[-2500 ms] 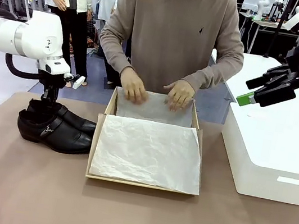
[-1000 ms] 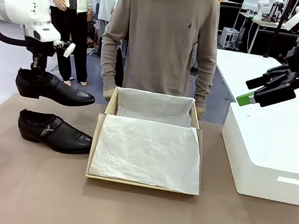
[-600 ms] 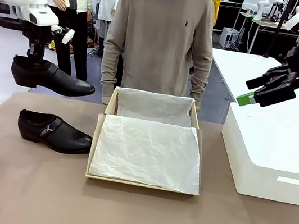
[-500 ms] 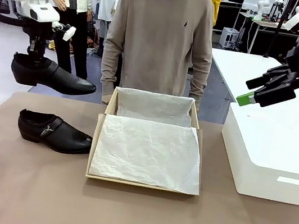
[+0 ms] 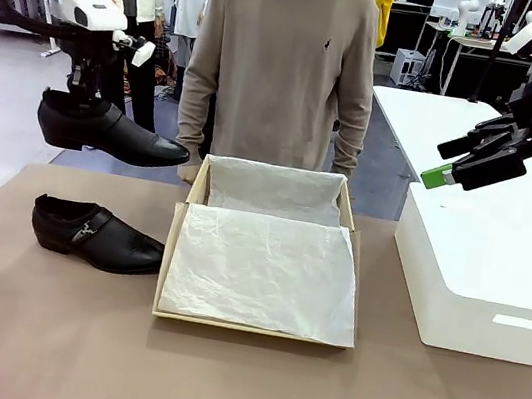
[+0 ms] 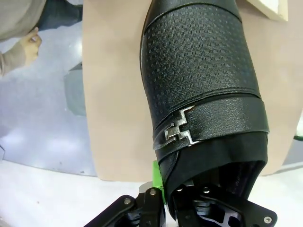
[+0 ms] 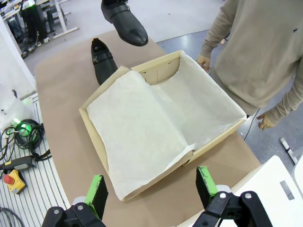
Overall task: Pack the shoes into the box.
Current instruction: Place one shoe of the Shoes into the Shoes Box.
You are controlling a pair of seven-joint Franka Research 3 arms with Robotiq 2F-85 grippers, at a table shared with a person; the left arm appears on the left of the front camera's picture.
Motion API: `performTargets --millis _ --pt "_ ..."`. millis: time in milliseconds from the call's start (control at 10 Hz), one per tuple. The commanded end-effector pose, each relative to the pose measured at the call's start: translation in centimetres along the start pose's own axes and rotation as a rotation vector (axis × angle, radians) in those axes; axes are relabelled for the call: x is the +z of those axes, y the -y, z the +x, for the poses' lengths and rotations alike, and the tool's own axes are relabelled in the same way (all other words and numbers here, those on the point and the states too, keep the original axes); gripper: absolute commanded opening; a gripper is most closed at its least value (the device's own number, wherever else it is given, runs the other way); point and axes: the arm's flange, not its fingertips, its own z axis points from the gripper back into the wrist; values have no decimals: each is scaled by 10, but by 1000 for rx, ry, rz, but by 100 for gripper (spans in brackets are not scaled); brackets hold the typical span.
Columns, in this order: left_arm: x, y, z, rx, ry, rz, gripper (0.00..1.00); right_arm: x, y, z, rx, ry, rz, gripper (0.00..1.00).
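Front view: left gripper (image 5: 81, 95) clamps shoe (image 5: 112, 133) heel; right gripper (image 5: 449, 161) wide open.

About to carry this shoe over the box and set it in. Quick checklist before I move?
1. Left fingers shut on held shoe, at its heel end: ok.
2. Box open, tissue paper lining it, nothing inside: ok.
3. Person's hands outside box: ok.
4. Right fingers open, raised off to the right of box: ok.
5. Second shoe on table left of box, below the path: ok.
6. Grip firmness: cannot tell.
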Motion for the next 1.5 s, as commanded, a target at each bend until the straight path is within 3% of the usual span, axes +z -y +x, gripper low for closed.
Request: performTargets --millis 0,100,700,1400 --pt "9 -2 -2 7 41 -8 0 0 1 1 9 20 12 100" --pt "0 0 0 0 0 0 0 0 1 1 9 20 12 100" --pt "-3 0 2 -1 4 -7 0 0 1 1 9 20 12 100" --pt "32 -6 100 -29 27 -21 0 0 1 1 9 20 12 100"
